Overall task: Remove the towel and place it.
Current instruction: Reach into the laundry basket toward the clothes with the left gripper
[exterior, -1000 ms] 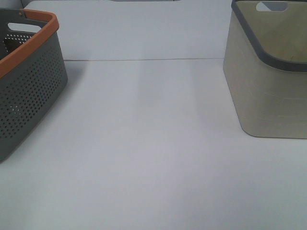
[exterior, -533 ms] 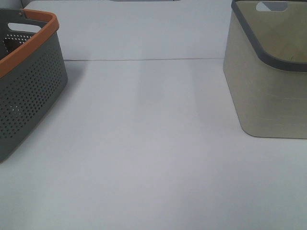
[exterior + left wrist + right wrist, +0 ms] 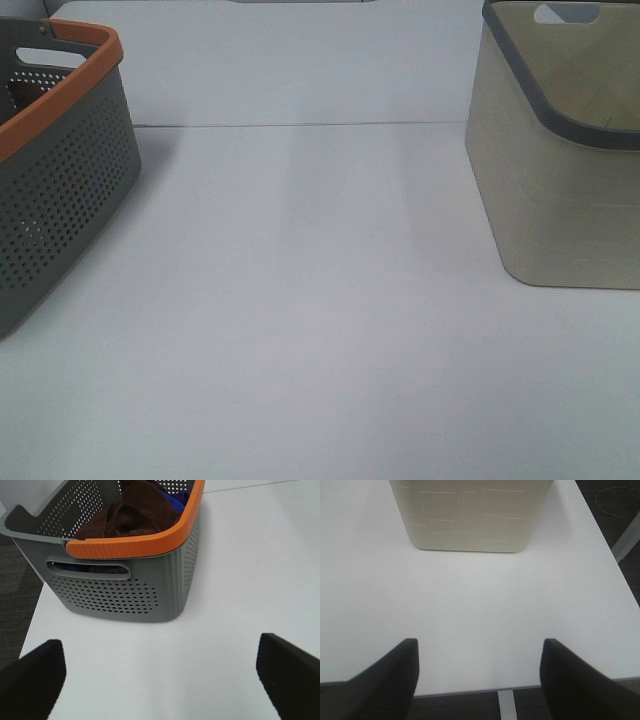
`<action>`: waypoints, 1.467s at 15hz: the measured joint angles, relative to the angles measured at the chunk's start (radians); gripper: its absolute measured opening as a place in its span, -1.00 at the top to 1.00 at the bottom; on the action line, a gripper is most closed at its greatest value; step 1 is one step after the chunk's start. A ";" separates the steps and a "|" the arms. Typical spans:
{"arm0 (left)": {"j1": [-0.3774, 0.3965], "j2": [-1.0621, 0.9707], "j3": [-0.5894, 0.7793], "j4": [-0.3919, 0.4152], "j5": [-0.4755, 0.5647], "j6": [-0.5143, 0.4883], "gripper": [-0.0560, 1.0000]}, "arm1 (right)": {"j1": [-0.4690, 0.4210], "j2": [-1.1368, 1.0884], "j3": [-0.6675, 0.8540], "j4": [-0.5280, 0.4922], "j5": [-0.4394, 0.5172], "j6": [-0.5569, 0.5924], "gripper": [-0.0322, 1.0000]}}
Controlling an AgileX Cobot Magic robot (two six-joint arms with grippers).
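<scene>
A brown towel lies in a grey perforated basket with an orange rim, over something blue; the basket also shows at the left of the exterior high view, where a bit of the towel shows. My left gripper is open and empty, above the table short of the basket. A beige basket with a grey rim stands at the right and also shows in the right wrist view. My right gripper is open and empty, over the table's edge, short of the beige basket. Neither gripper shows in the exterior high view.
The white table has a seam line running across its far part. Dark floor lies past the table's edge in the left wrist view and in the right wrist view, where a cable lies on the floor.
</scene>
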 joint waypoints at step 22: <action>0.000 1.295 -0.863 -0.024 0.127 0.654 -0.98 | 0.000 0.000 0.000 0.000 0.000 0.000 -0.22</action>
